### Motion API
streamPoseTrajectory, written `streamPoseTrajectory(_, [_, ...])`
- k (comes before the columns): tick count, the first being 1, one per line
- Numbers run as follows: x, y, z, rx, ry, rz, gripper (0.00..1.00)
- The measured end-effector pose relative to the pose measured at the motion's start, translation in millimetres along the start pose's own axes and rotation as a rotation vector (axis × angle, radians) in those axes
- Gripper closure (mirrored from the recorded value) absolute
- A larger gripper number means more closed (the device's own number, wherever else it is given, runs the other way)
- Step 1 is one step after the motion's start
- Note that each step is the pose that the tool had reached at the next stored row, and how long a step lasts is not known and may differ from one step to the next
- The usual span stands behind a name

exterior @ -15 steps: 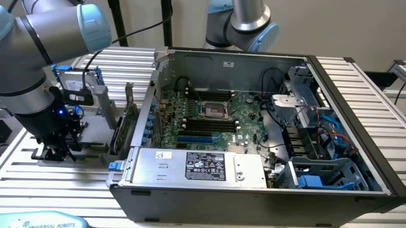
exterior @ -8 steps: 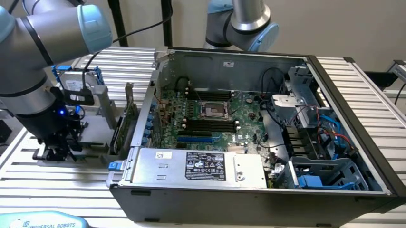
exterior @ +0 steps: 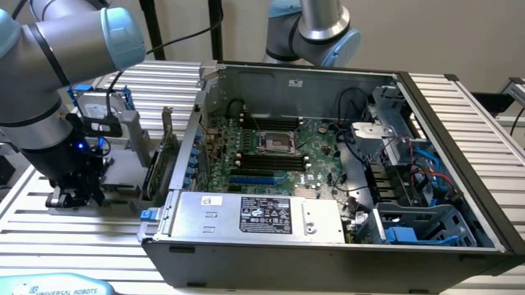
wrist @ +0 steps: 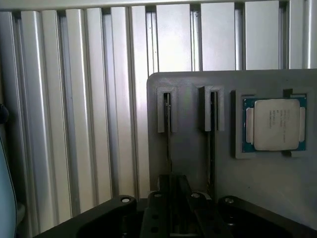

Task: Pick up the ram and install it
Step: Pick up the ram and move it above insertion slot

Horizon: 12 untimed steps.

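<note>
On a grey holder block (wrist: 188, 148), two thin ram sticks stand edge-on in slotted posts: one ram (wrist: 168, 144) and a second ram (wrist: 209, 148) beside it. My gripper (wrist: 172, 181) sits directly over the near end of the first stick, its black body covering that end. In the exterior view the gripper (exterior: 72, 198) is lowered onto the holder at the exterior view's left, outside the open computer case (exterior: 459, 160). The motherboard's black ram slots (exterior: 271, 163) lie inside the case.
A processor chip (wrist: 273, 124) rests in a recess of the holder. A green expansion card (exterior: 168, 153) stands upright beside the case, with a silver hard drive with blue rails (exterior: 102, 107) behind it. A second arm's base (exterior: 316, 31) stands behind the case. Ribbed aluminium table (wrist: 74, 124) all around.
</note>
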<state>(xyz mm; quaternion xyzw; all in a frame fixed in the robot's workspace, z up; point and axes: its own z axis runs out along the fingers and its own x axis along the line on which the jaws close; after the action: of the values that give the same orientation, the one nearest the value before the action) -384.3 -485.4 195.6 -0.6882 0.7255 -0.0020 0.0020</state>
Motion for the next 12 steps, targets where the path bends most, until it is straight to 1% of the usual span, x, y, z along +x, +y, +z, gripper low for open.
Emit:
streamPoseTrajectory(4, [0.2, 0.0, -0.1, -0.0014, 0.0004, 0.000, 0.79])
streamPoseTrajectory(6, [0.4, 0.0, 0.0, -0.0021, 0.0000, 0.000, 0.86])
streamPoseTrajectory(12, [2.2, -0.1, 0.0, -0.0051, 0.0003, 0.001, 0.86])
